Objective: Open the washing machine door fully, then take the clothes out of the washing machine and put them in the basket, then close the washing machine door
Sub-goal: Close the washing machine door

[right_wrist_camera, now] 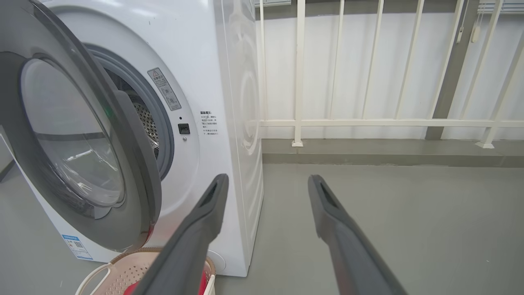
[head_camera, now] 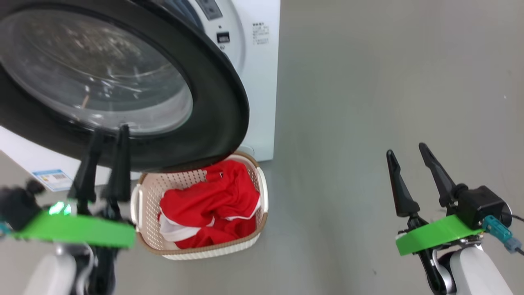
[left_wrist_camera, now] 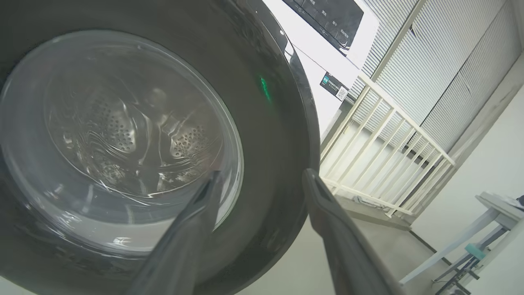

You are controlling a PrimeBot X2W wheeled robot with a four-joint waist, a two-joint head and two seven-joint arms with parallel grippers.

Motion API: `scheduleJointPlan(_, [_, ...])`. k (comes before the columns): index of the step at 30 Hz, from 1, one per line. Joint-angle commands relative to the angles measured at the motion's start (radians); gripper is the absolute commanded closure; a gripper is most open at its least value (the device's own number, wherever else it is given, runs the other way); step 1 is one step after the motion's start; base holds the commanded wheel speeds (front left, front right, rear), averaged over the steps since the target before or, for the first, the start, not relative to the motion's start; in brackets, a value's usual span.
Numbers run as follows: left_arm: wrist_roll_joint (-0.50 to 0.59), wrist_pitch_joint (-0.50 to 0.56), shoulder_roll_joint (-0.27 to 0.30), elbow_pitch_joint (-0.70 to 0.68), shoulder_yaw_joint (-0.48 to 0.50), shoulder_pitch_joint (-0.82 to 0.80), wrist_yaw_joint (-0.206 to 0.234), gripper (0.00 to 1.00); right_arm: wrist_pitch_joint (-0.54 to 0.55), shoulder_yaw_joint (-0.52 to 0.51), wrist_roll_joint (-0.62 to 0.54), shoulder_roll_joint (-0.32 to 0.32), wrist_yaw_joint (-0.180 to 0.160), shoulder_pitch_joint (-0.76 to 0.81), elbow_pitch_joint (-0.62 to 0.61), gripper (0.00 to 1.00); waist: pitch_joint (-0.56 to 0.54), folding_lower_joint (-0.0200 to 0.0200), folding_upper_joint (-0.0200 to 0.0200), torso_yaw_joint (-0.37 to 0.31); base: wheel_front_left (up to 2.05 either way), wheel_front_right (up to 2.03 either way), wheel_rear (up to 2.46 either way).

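Two grippers, both with fingers apart. On the left gripper (head_camera: 110, 131) the fingers point up at the lower black frame of the washing machine door (head_camera: 221, 94), tips at the rim just below the glass; cannot tell if they touch. That door stands swung out from the washing machine (head_camera: 262, 82), drum opening showing behind it in the right wrist view. Red clothes (head_camera: 208, 205) lie piled in the basket (head_camera: 149, 192), which sits on the floor (head_camera: 368, 102) under the door's lower edge, just right of the left fingers. The right gripper (head_camera: 405, 148) hangs over the floor, well apart from basket and door.
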Motion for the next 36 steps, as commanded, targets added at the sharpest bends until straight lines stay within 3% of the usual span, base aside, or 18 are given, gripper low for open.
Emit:
scheduleJointPlan(1, [0.035, -0.014, 0.043, -0.034, 0.026, 0.007, 0.007, 0.0, -0.006, 0.015, -0.012, -0.002, 0.005, 0.003, -0.025, 0.0, -0.032, 0.0, 0.0, 0.014, 0.0, 0.0, 0.0])
scheduleJointPlan(8, [0.242, -0.055, 0.089, -0.093, 0.002, 0.14, 0.065, 0.0, -0.006, -0.003, -0.013, -0.002, 0.005, 0.053, -0.041, 0.0, -0.106, 0.0, 0.0, 0.014, 0.0, 0.0, 0.0])
scheduleJointPlan(20, [0.416, -0.064, 0.094, -0.188, 0.05, 0.348, 0.136, 0.0, -0.006, -0.028, -0.007, -0.002, 0.005, 0.138, -0.087, 0.0, -0.152, 0.0, 0.0, -0.004, 0.0, 0.0, 0.0])
scheduleJointPlan(25, [0.454, -0.064, 0.07, -0.207, 0.057, 0.401, 0.138, 0.0, -0.006, -0.038, 0.004, -0.002, 0.005, 0.174, -0.115, 0.0, -0.155, 0.0, 0.0, 0.0, 0.0, 0.0, 0.0])
scheduleJointPlan(36, [0.509, -0.064, 0.039, -0.192, 0.089, 0.406, 0.09, 0.0, -0.006, -0.034, -0.002, -0.002, 0.005, 0.192, -0.121, 0.0, -0.158, 0.0, 0.0, 0.011, 0.0, 0.0, 0.0])
